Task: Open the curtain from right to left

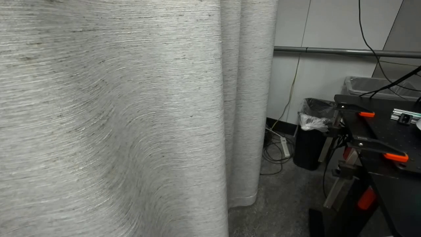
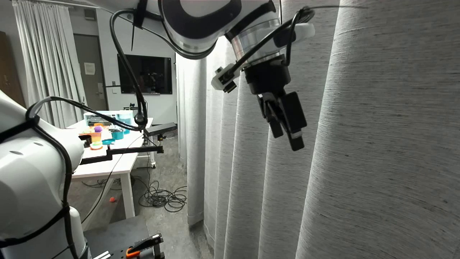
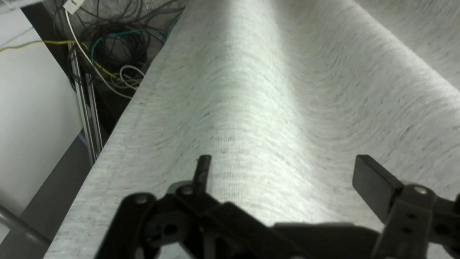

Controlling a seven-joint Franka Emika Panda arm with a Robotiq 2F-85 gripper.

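Wrist view first: the hand [image 3: 282, 167] had its fingers spread wide with nothing pinched, and the curtain [image 3: 262, 93] filled most of the space ahead of it, a long fold running between the fingertips as seen from there. The cloth's free edge slanted past to the left of the hand, with a tangle of cables [image 3: 118, 46] beyond it. My guess is this was the lining-up step, with the grab not yet made; the next move called for going in around that fold (or shifting over to the edge), clamping down, then dragging leftward. In an exterior view the hand hung tilted in front of the curtain, fingertips pointing down; couldn't tell if they touched cloth. Well apart from the hand, further back, a white worktop [image 2: 104, 169] carried an orange tub [image 2: 95, 136] with something purple [image 2: 98, 128] at its top (in it or behind it, no idea) and a teal tub [image 2: 117, 135], contents too small to make out. In an exterior view the hand was out of frame, so no placing against it, but past the curtain's edge stood a black bin [image 1: 309, 148] with a clear liner [image 1: 312, 121] over its rim, insides hidden.
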